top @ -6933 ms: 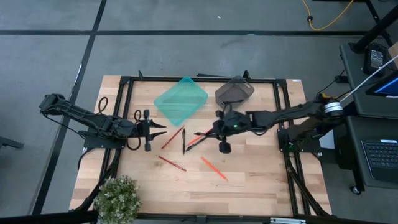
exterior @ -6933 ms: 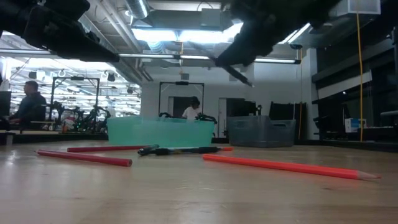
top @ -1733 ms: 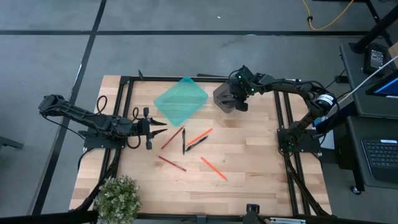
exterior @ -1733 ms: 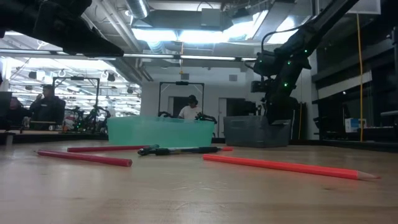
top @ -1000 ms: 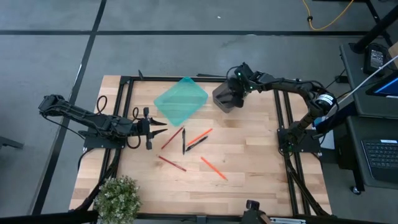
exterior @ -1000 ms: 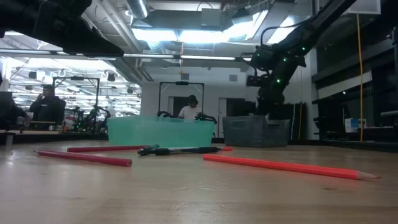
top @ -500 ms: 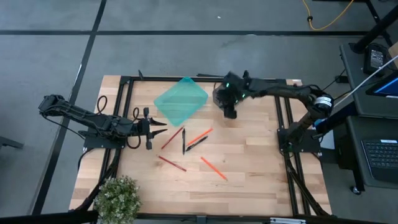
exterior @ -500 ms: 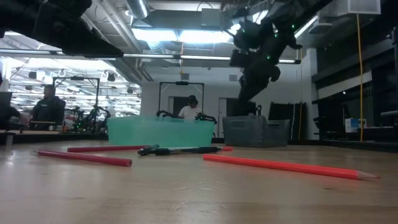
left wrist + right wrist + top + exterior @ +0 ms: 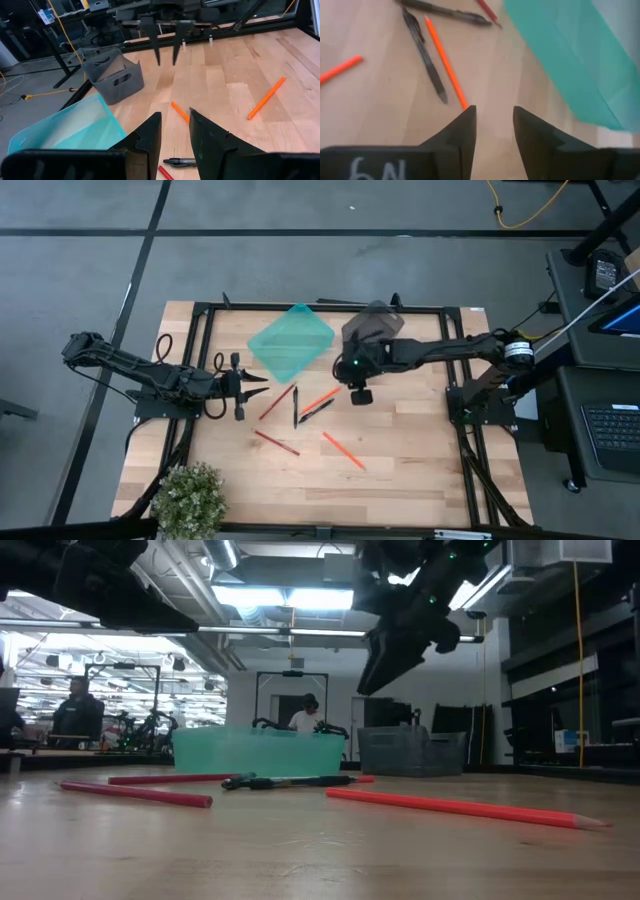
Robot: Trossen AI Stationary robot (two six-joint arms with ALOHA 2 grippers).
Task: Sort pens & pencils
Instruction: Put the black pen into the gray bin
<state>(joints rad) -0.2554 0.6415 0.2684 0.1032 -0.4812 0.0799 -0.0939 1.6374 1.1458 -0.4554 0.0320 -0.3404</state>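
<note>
Two pens lie in the middle of my counter, forming a narrow V: one points toward the green bin, the other slants to the right. I see an orange pencil just beside the slanted pen, a dark red pencil a little to the left of them, another dark red one nearer the front edge, and a second orange one to the right of it. All are lying flat on the wood. My right tool hangs in the air above the counter, close to the end of the orange pencil beside the pens, and its fingers stand apart with nothing between them. The grey bin is behind this arm, next to the green bin. My left tool waits at the left side of the counter, pointing to the pencils, with its fingers a small way apart and nothing in them. A plant stands at the front left corner. In the low view I can see people far in the room behind.
</note>
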